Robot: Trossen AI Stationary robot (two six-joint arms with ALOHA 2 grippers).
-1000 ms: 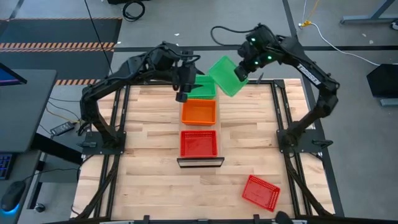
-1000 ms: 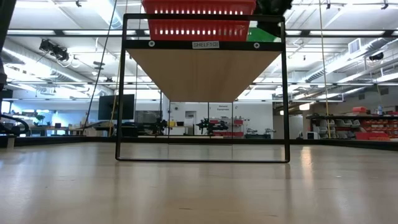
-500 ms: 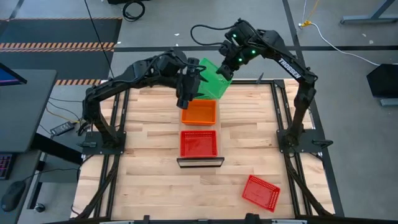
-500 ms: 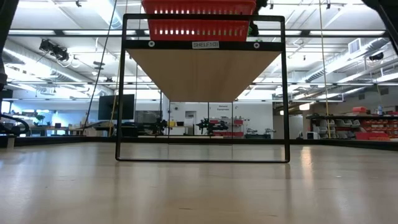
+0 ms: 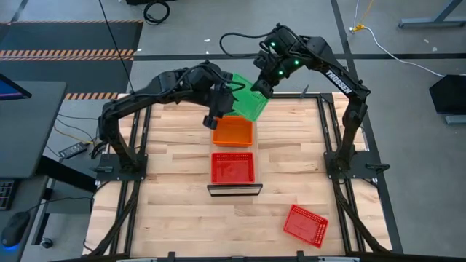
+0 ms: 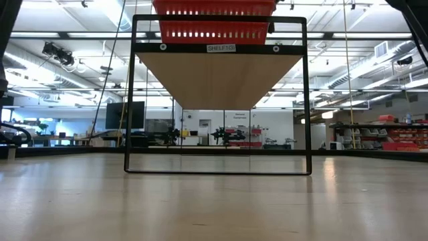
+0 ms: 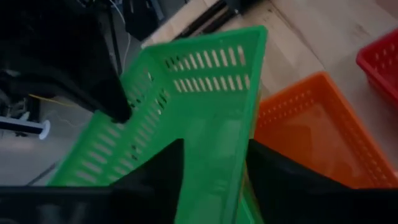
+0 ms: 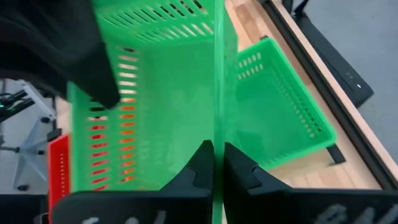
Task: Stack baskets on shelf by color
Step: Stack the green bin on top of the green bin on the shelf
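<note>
High view, left to right. The left gripper (image 5: 215,116) is held over the far end of the shelf (image 5: 234,191), at the near edge of the tilted green basket (image 5: 247,98); in the left wrist view its fingers (image 7: 163,163) are seen spread, with that basket's wall between them but not pinched. On the shelf, 3 piles are seen in a row: a green basket on the shelf (image 8: 283,121) at the far end, largely hidden from above, an orange basket (image 5: 233,131) in the middle, and a red basket (image 5: 233,167) at the front; how many lie in each pile cannot be told. The tilted basket is pinched by its wall in the right gripper (image 5: 261,85), whose fingers (image 8: 198,169) are pressed together on it. 1 loose red basket (image 5: 305,224) lies on the tabletop (image 5: 175,211), near the front right corner, well apart from the shelf.
</note>
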